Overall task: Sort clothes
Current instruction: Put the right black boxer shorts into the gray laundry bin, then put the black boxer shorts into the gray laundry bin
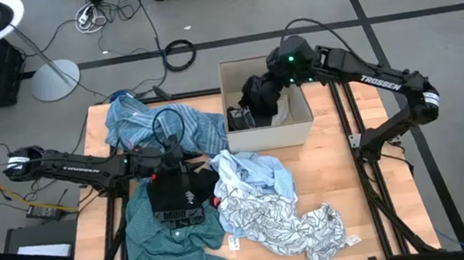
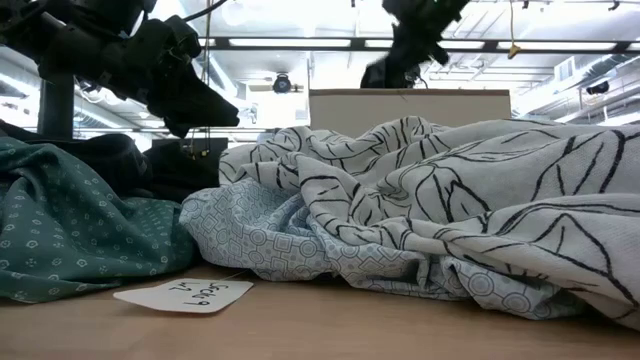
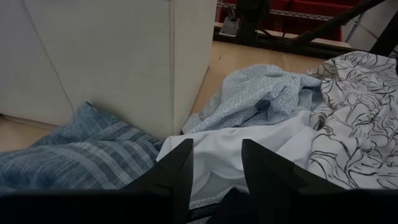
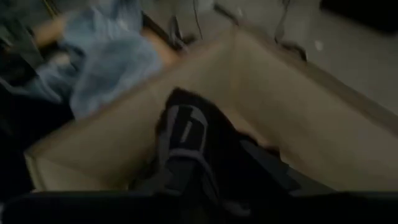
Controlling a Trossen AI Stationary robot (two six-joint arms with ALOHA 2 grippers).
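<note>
Right tool (image 1: 264,90) hangs over the box (image 1: 303,128), black garment (image 1: 259,100) draped at its 6 o'clock, can't tell if it's gripped.

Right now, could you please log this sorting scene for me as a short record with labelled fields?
Box: cardboard box at the table's far side
In box: black garment hanging below the right gripper
Right gripper state: over the box, grip unclear
Left gripper: left gripper open, above the clothes pile
On table: blue striped cloth, teal shirt, pale blue shirt, white-grey patterned cloth
Also: paper tag at the front edge
</note>
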